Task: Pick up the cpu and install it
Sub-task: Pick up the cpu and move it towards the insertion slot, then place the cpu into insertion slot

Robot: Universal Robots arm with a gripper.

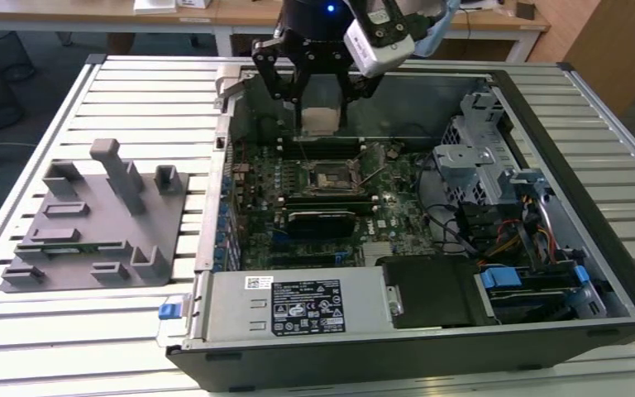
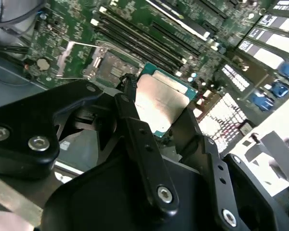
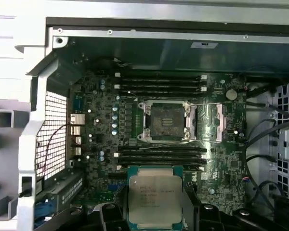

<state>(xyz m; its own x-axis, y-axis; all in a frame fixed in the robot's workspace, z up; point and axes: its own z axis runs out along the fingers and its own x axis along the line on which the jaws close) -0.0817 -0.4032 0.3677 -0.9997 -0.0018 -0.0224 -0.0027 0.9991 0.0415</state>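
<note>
Slatted white table [image 1: 130,83] carries, at the left of the exterior view, a grey tray [image 1: 92,240] with a green memory stick [image 1: 69,246] lying in it. From the middle to the right stands the open case [image 1: 615,273]. In the upper middle of that frame the gripper [image 1: 317,103] hangs over the board with its fingers closed on two opposite edges of the cpu [image 1: 320,120], metal top showing; the first wrist view shows the cpu [image 3: 155,197] clear of the board, apart from the socket [image 3: 164,121]. The socket looks empty, its load plate [image 3: 220,122] folded open and its lever [image 3: 183,143] released. Judged from this, the step in hand is carrying the chip to the socket. Doing it well likely means squaring the chip's edges to the frame while it is clear of the board, matching its notches, and coming down straight without sliding, since the contacts bend easily. Whether the chip sits level in the grip I cannot tell.
</note>
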